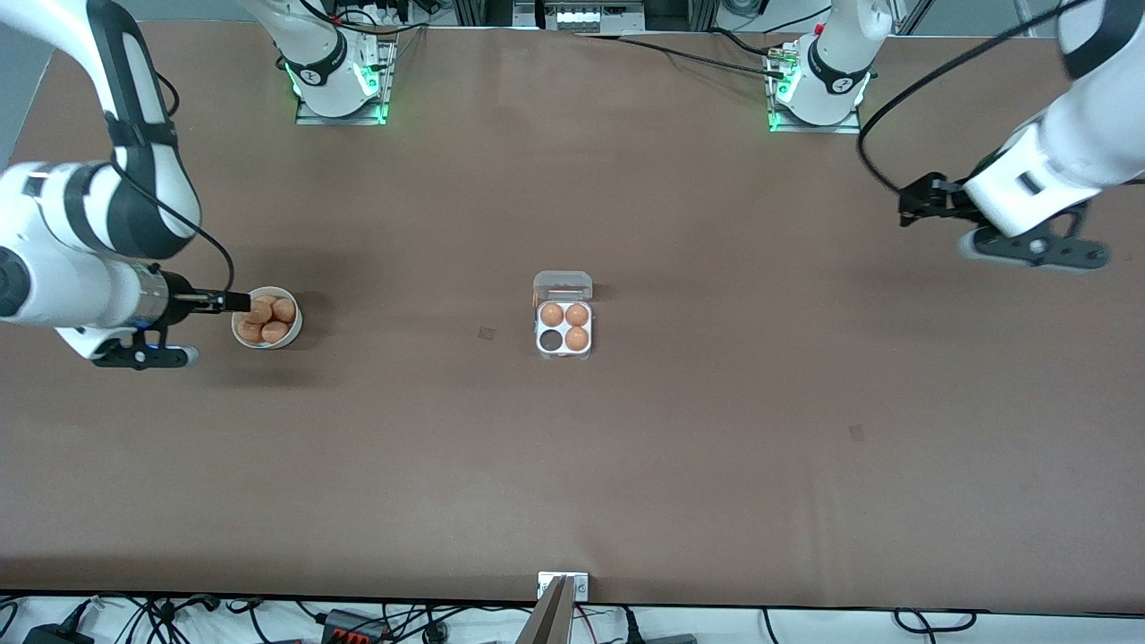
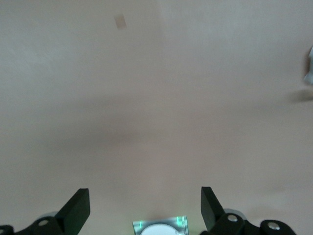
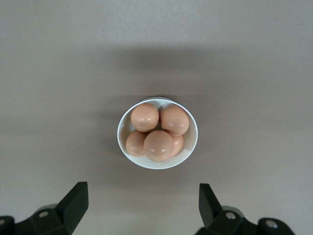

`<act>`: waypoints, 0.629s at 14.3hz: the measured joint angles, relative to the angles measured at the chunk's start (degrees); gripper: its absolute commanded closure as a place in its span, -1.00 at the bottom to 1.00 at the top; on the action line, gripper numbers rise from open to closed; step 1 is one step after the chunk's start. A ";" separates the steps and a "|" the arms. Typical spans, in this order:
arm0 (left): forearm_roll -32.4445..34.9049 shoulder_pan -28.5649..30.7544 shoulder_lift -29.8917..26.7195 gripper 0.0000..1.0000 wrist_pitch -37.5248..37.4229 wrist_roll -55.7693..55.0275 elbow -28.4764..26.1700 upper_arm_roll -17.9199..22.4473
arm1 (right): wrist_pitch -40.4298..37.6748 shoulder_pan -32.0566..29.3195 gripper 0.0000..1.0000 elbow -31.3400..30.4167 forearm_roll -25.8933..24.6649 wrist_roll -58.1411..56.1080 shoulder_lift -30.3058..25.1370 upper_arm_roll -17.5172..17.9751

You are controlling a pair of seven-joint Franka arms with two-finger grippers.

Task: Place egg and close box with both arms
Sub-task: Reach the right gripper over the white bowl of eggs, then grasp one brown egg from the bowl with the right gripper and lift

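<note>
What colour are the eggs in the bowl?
Light orange-brown. The eggs in the white bowl show best in the right wrist view.

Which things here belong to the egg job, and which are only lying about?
Job: clear plastic egg box, lid open, three brown eggs inside; round white bowl with brown eggs; open right tool over the bowl; open left tool, moving.
Lying about: small brown patch on table.

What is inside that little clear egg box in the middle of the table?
The box holds three brown eggs; its fourth cell, nearer the front camera, looks dark and empty. The lid lies open, covering nothing.
</note>
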 measured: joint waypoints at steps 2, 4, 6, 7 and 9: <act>0.00 -0.12 1.77 -0.98 -0.81 0.06 0.58 0.01 | 0.56 -0.04 -1.00 -0.01 0.00 0.00 2.42 -0.01; 0.00 -0.12 2.90 -0.18 -1.17 0.55 1.03 0.04 | 0.99 -0.09 -1.00 0.00 0.00 0.00 4.79 -0.02; -0.06 -0.36 3.40 0.65 -1.95 0.98 1.03 -0.04 | 1.16 -0.12 -1.00 0.04 0.00 0.03 6.81 -0.03; -0.11 -0.91 3.63 0.82 -2.57 0.97 0.98 -0.20 | 1.35 -0.15 -1.00 0.04 0.00 0.04 7.65 -0.04; -1.44 -2.39 4.45 0.95 -2.81 0.45 0.65 -0.69 | 1.62 -0.22 -0.91 0.07 0.00 0.06 8.83 -0.06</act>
